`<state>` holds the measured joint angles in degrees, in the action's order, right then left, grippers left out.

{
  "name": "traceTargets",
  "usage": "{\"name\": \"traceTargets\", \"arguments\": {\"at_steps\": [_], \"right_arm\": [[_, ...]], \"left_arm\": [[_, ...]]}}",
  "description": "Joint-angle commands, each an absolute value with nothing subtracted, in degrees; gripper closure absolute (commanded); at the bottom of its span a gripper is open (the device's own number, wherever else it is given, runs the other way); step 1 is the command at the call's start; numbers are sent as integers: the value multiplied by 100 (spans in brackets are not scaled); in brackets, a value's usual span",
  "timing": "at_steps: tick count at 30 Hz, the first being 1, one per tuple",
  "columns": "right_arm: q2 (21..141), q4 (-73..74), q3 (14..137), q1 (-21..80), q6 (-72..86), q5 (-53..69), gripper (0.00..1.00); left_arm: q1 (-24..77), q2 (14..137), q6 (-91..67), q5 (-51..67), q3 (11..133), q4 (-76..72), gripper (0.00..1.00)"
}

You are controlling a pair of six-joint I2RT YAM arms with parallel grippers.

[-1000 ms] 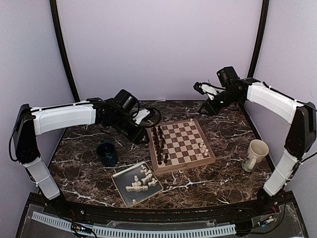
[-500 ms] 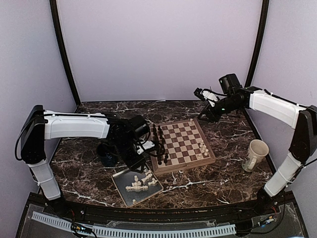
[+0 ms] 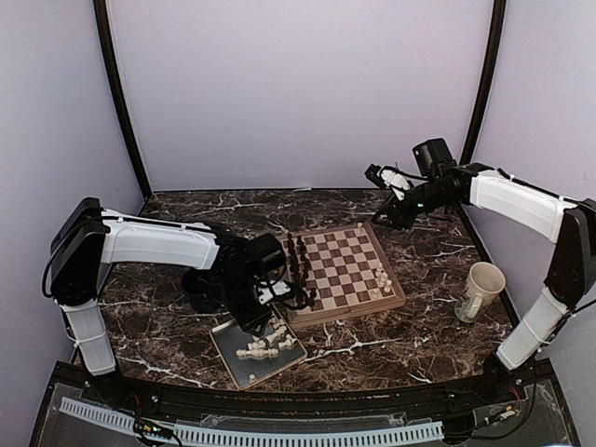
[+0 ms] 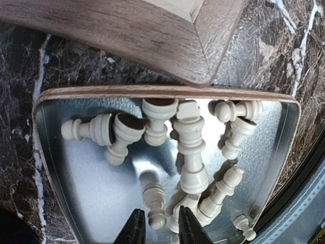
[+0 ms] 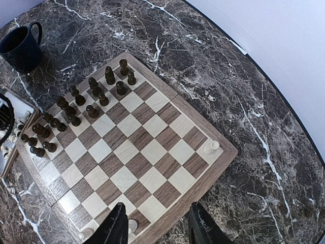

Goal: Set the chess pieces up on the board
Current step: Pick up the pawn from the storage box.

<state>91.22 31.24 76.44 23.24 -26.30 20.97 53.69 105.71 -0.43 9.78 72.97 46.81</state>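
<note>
The board (image 3: 346, 317) lies mid-table. Several cream-white chess pieces (image 3: 265, 346) lie tumbled in a grey metal tray (image 3: 233, 358) at its near left corner. A few stand along the board's right edge (image 3: 380, 279), and one stands at the far corner (image 3: 361, 226). My left gripper (image 3: 267, 321) is low over the tray. In the left wrist view it is open (image 4: 158, 230), its jaws either side of the head of a lying pawn (image 4: 154, 201). My right gripper (image 3: 382, 209) hangs open and empty above the board's far right edge (image 5: 157, 226).
Dark pieces (image 3: 298, 270) stand in two rows on the board's left side. A dark blue mug (image 3: 199, 289) sits behind my left arm. A cream mug (image 3: 482, 291) stands at the right. The board's corner (image 4: 195, 61) nearly touches the tray's rim.
My left arm has swung from the back left of the board forward and down over the tray. My right gripper shifted slightly, then held still.
</note>
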Motion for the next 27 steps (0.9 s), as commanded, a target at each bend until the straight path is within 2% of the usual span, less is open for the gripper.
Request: {"name": "traceTargets", "arguments": {"at_steps": [1,5,12,21,27], "right_arm": [[8979,2935,7567,2338,-2660,2118,58],[8991,2936,7565,2338,-2652,2118,58],[8991,2927,7554,2340,-2651,2071,58],[8974,2918,7524,2338,-2686,2018,59],[8957,2896,7531,2324,-2682,1841,59]], "left_arm": [[5414,10658,9,879,7211,4774,76],[5414,10677,16,726,7180,4799,80],[5414,10510,88,633,7358,4804,95],[5414,10150,542,780,8136,4997,97],[5414,10617,773,978,9218,4672,97]]}}
